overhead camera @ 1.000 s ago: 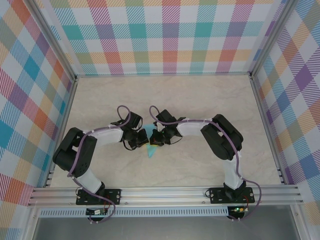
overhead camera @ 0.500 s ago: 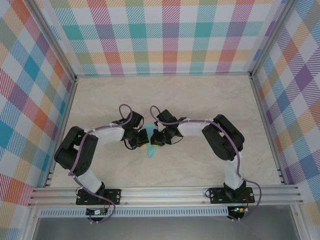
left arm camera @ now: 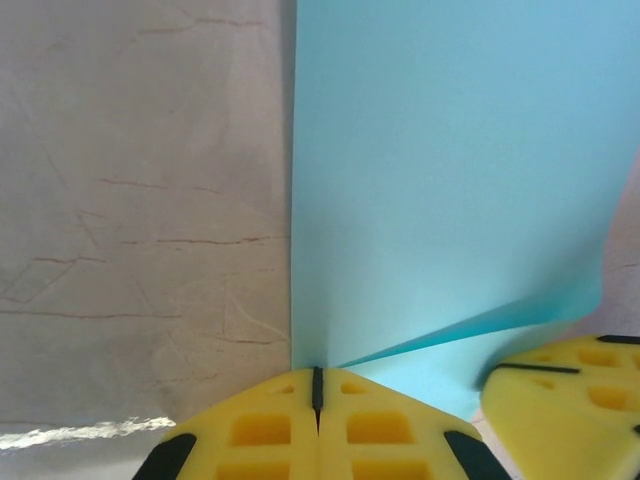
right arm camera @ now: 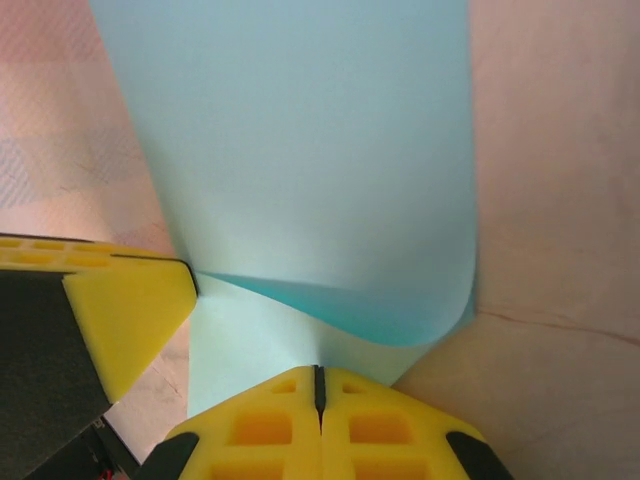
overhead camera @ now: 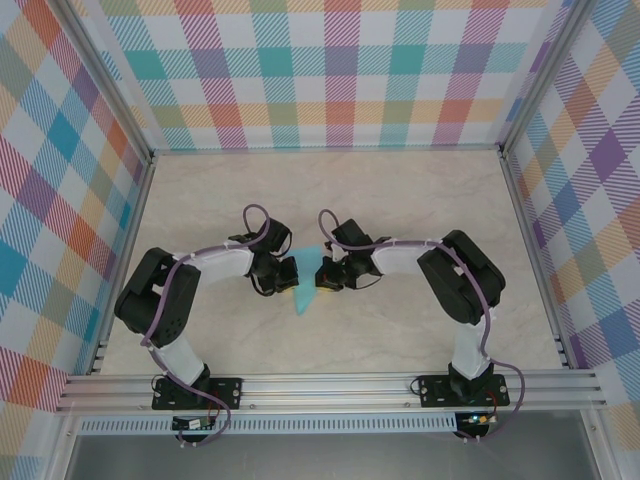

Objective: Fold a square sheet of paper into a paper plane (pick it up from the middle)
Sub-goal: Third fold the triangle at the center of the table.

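The square sheet of paper [overhead camera: 304,297] is turquoise, creased to a point toward the near edge, and lies on the table between both grippers. My left gripper [overhead camera: 291,274] is shut, its yellow tips [left arm camera: 317,385] resting at the paper's [left arm camera: 440,170] left edge, beside a raised flap. My right gripper [overhead camera: 323,276] is shut too, its tips [right arm camera: 318,385] down on the lower layer while an upper layer of the paper [right arm camera: 300,140] curls up ahead. No paper shows in either seam. Each wrist view catches the other gripper's yellow finger [left arm camera: 565,400] [right arm camera: 125,305] close by.
The pale marble tabletop [overhead camera: 400,200] stretches around the paper. Checked walls [overhead camera: 330,70] and aluminium rails [overhead camera: 330,385] close in the workspace. Both arms bend inward from their bases [overhead camera: 195,390] [overhead camera: 465,385] at the near edge.
My right gripper has shifted slightly right over the paper, the right arm's elbow swinging right. A turquoise flap now shows at the far side between the two grippers.
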### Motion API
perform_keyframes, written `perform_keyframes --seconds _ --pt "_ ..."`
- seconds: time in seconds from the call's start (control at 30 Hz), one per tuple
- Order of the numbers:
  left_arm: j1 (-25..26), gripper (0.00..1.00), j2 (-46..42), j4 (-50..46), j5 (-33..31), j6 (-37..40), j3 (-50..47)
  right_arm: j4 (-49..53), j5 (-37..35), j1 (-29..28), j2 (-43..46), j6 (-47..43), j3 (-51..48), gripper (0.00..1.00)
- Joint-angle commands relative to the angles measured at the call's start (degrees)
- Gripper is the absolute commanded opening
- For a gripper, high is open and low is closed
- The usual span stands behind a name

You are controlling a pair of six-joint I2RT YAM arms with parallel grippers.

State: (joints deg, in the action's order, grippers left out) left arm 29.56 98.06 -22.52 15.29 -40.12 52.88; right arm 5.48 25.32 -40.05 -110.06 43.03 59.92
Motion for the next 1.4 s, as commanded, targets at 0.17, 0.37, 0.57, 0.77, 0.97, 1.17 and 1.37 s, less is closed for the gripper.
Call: perform_keyframes --seconds 0.17,0.37,0.57,0.77,0.97,1.17,1.37 --pt "0.9 0.0 5.1 -6.4 -8.4 1.7 -1.9 0.3 1.6 0.1 -1.7 -0.5 4.2 0.01" --pt "1.0 0.0 5.7 -6.8 -8.6 2.1 -1.6 2.7 -1.1 0.7 -3.2 -1.3 4.9 0.0" --pt "1.0 0.0 6.0 -7.1 -8.9 2.2 -1.7 3.9 -3.4 3.2 -2.7 -3.1 2.1 0.0" --pt "1.0 0.0 6.2 -6.5 -8.9 2.8 -1.7 3.5 -5.1 7.9 1.4 -3.0 -1.4 0.0" --pt "1.0 0.0 5.5 -5.2 -9.2 5.0 -0.2 3.3 -5.4 7.9 7.0 -2.3 -1.3 0.0" --pt "1.0 0.0 5.2 -3.9 -10.6 10.0 3.8 1.5 -3.1 2.4 4.9 -1.2 1.4 0.0" --pt "0.9 0.0 5.3 -3.0 -8.9 11.8 5.6 -1.2 -0.2 0.0 -0.4 1.2 4.0 0.0"
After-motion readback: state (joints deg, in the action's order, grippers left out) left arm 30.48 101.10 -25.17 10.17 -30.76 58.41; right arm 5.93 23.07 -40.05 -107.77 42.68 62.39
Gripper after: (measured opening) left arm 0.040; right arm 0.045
